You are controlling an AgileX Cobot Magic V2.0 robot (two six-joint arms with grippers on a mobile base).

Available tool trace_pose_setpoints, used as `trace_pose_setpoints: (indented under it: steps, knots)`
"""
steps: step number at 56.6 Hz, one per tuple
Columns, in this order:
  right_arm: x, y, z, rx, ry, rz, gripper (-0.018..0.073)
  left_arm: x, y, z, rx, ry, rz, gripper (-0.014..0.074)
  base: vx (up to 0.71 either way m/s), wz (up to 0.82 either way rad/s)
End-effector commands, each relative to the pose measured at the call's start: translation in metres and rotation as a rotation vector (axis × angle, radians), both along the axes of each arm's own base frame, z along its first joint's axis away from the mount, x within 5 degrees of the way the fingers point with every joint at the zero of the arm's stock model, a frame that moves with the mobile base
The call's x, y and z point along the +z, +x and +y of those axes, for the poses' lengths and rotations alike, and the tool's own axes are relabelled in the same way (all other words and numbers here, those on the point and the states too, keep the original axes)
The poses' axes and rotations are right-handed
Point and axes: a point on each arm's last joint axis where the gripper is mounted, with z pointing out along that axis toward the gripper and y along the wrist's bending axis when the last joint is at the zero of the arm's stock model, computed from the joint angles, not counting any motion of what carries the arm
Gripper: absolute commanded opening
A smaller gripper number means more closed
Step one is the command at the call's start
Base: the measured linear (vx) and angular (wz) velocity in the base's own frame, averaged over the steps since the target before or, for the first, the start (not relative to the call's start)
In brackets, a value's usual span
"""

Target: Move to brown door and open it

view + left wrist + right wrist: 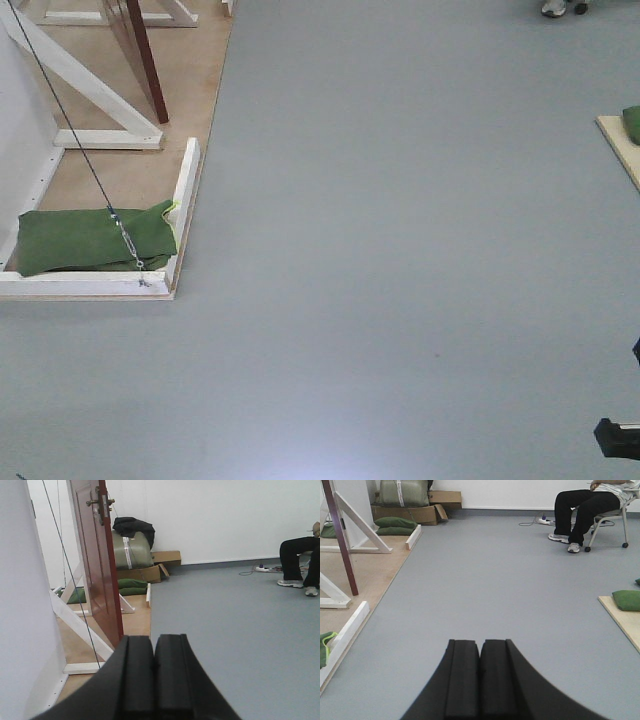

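The brown door stands ajar ahead and to the left in the left wrist view, glossy reddish-brown with a brass handle and lock near its free edge. It shows edge-on as a thin dark slab in the front view and in the right wrist view. My left gripper is shut and empty, well short of the door. My right gripper is shut and empty over grey floor.
White frame beams and a thin steel cable brace the door on a plywood base. Green sandbags lie on it. Cardboard boxes stand behind. A seated person is at the far right. A board with a sandbag lies to the right.
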Motion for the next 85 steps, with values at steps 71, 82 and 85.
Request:
trace_pose_setpoints:
  steps: [71,82,85]
  knots:
    - [0.0059,0.0008,-0.0002,0.001,-0.012,-0.087,0.0000,0.0139,-0.0024,0.0001,-0.001,-0.012,-0.111,-0.0003,0.00,0.00]
    - [0.0059,0.0008,-0.0002,0.000,-0.012,-0.087,0.0000,0.0139,-0.0024,0.0001,-0.001,-0.012,-0.111,-0.0003,0.00,0.00]
    - [0.0059,0.0008,-0.0002,0.000,-0.012,-0.087,0.0000,0.0140,-0.0025,0.0001,-0.001,-0.012,-0.112,-0.0003,0.00,0.00]
